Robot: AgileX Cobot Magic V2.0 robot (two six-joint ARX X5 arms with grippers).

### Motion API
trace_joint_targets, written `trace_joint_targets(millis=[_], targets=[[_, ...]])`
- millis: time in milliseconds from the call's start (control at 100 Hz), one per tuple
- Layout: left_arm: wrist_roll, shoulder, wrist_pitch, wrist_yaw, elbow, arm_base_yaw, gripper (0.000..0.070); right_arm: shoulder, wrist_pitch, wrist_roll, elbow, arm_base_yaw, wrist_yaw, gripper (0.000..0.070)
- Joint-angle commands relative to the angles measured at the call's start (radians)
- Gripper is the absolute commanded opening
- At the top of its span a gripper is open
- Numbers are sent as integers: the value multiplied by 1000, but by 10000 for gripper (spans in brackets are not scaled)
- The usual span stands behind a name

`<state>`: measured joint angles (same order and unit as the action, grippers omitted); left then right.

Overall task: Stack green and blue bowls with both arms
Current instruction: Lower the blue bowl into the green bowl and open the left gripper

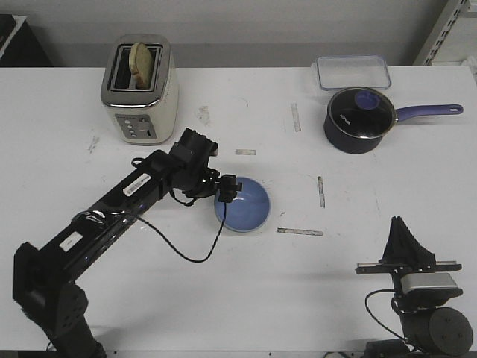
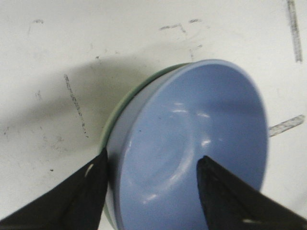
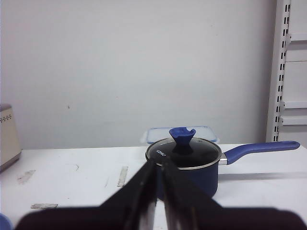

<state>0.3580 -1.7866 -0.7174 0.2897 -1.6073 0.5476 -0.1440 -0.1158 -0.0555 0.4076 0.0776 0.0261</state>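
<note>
Left gripper (image 2: 151, 179) fingers (image 2: 84, 191) spread astride the blue bowl (image 2: 192, 148) rim, blue bowl nested in green bowl (image 2: 115, 117) mid-table, right gripper (image 3: 159, 184) fingers pressed together, parked near the table's front edge.

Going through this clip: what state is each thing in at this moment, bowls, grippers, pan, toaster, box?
blue bowl: nested in the green one, rim between the left gripper's fingers
green bowl: underneath, only its rim showing
left gripper: open, astride the blue bowl's rim
right gripper: shut, empty, away from the bowls
saucepan: lidded
toaster: bread in slot
clear container: lid on
</note>
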Motion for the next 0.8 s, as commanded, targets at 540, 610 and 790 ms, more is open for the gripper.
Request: trace_joint_targets(millis=[540,610,790], targets=[[-279,213,59,-77,13,-40,366,1,10,5,-1,2,0,7],[-326,246,108,-109,55,-47,363,1,10,5,-2,2,0,7],[-407,371,330,-130,247,-72,259,1,10,5,-2,2,0,7]])
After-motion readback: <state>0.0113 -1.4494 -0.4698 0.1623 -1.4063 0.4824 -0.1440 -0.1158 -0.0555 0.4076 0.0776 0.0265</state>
